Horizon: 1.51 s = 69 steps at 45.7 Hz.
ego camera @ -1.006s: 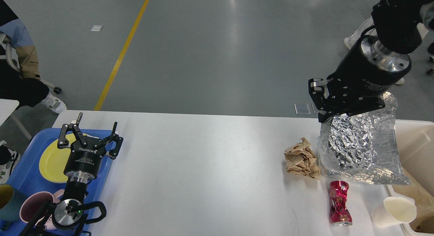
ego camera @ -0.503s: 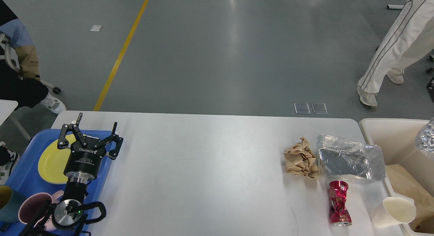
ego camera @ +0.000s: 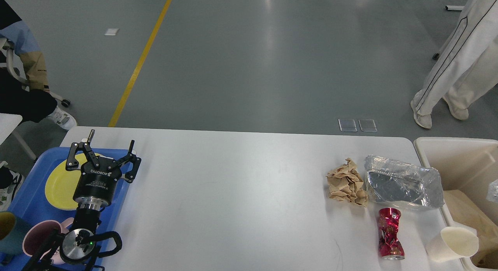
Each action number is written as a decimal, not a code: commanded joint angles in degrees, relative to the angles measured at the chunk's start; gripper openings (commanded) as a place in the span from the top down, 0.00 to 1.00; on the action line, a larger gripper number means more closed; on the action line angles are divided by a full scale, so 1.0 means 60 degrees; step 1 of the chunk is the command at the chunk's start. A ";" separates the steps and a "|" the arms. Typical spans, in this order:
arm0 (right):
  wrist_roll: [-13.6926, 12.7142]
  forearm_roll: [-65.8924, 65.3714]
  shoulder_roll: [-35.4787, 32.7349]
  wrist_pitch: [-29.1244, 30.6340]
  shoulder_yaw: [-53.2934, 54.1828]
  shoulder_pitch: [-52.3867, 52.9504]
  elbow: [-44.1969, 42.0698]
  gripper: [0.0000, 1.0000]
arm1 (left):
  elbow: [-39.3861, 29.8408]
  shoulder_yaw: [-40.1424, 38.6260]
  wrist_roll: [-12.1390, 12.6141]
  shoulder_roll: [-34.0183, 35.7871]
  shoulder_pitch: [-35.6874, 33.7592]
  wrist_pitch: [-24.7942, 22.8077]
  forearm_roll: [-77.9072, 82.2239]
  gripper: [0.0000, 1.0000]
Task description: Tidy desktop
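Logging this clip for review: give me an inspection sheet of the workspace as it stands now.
Surface: white desktop, mostly bare.
Job's things: crumpled brown paper, foil tray, crushed red can, paper cup lying at right.
Clutter: blue tray with yellow plate, pink mug; beige bin at right.
Grippers: left gripper open above the blue tray; right not in view.
Cables: black one looped at left arm's wrist.
Surroundings: grey floor, yellow line, person walking.

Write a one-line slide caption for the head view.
Open left gripper over blue tray; crumpled paper, foil tray, crushed can, paper cup on desktop.
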 commanded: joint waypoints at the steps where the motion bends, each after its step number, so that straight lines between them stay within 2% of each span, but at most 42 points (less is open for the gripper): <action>1: 0.0016 -0.0020 0.0745 -0.0163 0.0672 -0.2017 -0.2241 1.00 | -0.0004 0.0000 -0.0004 0.0000 -0.0015 0.0000 0.0009 0.04; 6: 0.0074 0.0009 0.1434 -0.0324 0.0731 -0.3848 -0.4013 1.00 | -0.0004 0.0000 -0.0004 0.0000 -0.0015 0.0000 -0.0006 0.04; 10: 0.0074 0.0024 0.1874 -0.0471 0.0789 -0.4509 -0.4792 1.00 | -0.0004 0.0000 0.0010 0.0000 -0.0001 0.0000 0.0009 0.04; 41: 0.0074 0.0082 0.2300 -0.0851 0.0921 -0.5316 -0.4925 1.00 | -0.0004 0.0000 -0.0004 0.0000 -0.0015 0.0000 -0.0006 0.04; 45: 0.0074 0.0082 0.2271 -0.1611 0.0921 -0.5316 -0.4925 0.38 | 0.0010 0.0000 0.0010 0.0000 -0.0001 0.0000 -0.0006 0.04; 47: 0.0074 0.0082 0.2300 -0.2066 0.0921 -0.5345 -0.4925 0.15 | -0.0004 0.0000 0.0010 0.0000 -0.0001 0.0000 0.0009 0.04; 49: 0.0089 0.0082 0.2329 -0.2359 0.0907 -0.5433 -0.4896 0.00 | -0.0004 0.0000 0.0010 0.0000 -0.0001 0.0000 -0.0006 0.04; 60: 0.0089 0.0053 0.2447 -0.2522 0.0921 -0.5595 -0.4793 0.00 | -0.0004 0.0000 -0.0004 0.0000 -0.0001 0.0000 -0.0006 0.04; 69: 0.0089 -0.0035 0.2330 -0.2390 0.0950 -0.4864 -0.4180 0.00 | -0.0004 0.0000 -0.0004 0.0000 -0.0001 0.0000 0.0009 0.04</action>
